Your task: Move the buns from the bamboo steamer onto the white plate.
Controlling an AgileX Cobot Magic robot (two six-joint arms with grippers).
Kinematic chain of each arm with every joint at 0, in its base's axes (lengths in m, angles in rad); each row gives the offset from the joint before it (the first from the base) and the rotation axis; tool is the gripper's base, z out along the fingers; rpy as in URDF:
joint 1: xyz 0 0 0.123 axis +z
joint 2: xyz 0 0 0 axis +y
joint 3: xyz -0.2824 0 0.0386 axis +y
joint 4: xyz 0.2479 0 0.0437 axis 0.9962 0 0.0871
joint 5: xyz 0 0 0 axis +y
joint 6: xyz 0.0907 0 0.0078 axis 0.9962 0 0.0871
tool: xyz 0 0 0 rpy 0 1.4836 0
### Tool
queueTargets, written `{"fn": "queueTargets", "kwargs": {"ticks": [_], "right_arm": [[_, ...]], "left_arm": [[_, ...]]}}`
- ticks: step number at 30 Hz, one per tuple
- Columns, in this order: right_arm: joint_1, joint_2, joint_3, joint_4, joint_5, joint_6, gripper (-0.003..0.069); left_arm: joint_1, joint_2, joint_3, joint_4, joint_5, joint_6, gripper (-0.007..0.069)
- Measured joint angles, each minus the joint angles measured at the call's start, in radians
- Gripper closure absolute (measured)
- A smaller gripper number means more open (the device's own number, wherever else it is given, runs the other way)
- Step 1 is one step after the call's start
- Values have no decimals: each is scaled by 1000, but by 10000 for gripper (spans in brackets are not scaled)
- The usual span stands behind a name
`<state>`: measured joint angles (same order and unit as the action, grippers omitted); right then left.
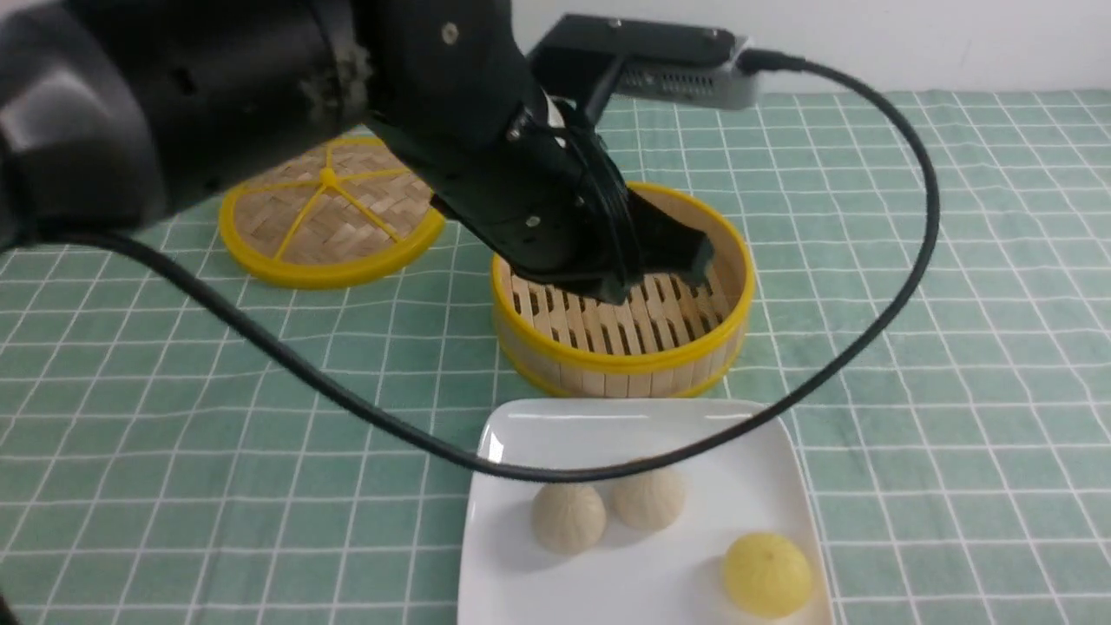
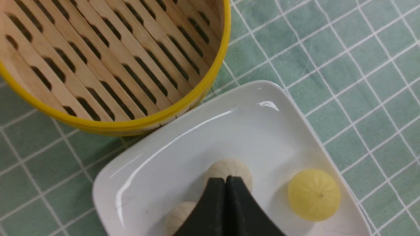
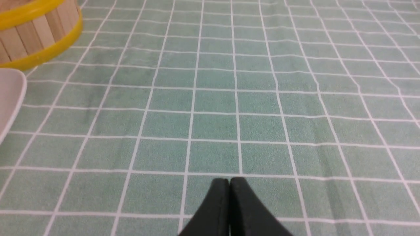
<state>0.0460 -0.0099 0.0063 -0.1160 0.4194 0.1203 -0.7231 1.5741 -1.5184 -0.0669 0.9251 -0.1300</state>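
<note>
On the white plate (image 1: 608, 425), the yellow bun (image 1: 767, 575) sits by the near right corner while the cream bun (image 1: 649, 496) and a greyer bun (image 1: 568, 518) rest side by side toward the middle. Just behind the plate stands the steamer (image 1: 625, 365), slatted floor showing, with the left gripper (image 1: 690, 256) hanging over it, fingers pressed together on nothing, and a black cable (image 1: 930, 208) looping across the plate's far edge. Farther behind the plate, to its left, lies the lid (image 1: 330, 217); the right gripper (image 3: 229, 181), likewise closed and empty, hovers over green checked cloth (image 3: 262, 98) beside the plate.
</note>
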Motion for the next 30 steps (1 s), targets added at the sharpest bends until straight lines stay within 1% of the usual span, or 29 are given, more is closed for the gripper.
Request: {"fn": "queueTargets", "kwargs": {"ticks": [6,11,13,15,17,20,22,24,25,26,27,28,30], "right_arm": [[0,0,4,0,-17,-1,625],[0,0,4,0,-19,-3,623],[0,0,4,0,-19,-3,621],[0,0,4,0,-19,-3,618],[0,0,4,0,-19,-3,615],[0,0,4,0,-19,-3,613],[0,0,4,0,-20,-3,612],[0,0,4,0,-20,-3,609],[0,0,4,0,-20,-3,607],[0,0,4,0,-20,-3,607],[0,0,4,0,-20,-3,605],[0,0,4,0,-20,-3,604],[0,0,4,0,-20,-3,602]], "left_arm": [[0,-164,0,41,113,-2,623],[0,-306,0,112,237,-49,623],[0,-389,9,184,306,-97,623],[0,-475,49,252,317,-150,623],[0,-543,103,287,317,-192,623],[0,-682,266,320,312,-290,623],[0,-749,364,322,287,-331,623],[0,-855,525,322,164,-423,623],[0,-915,633,322,63,-475,623],[0,-923,633,322,48,-475,623],[0,-975,715,322,-64,-525,623],[0,-989,746,322,-95,-534,623],[0,-1046,827,329,-244,-569,623]]}}
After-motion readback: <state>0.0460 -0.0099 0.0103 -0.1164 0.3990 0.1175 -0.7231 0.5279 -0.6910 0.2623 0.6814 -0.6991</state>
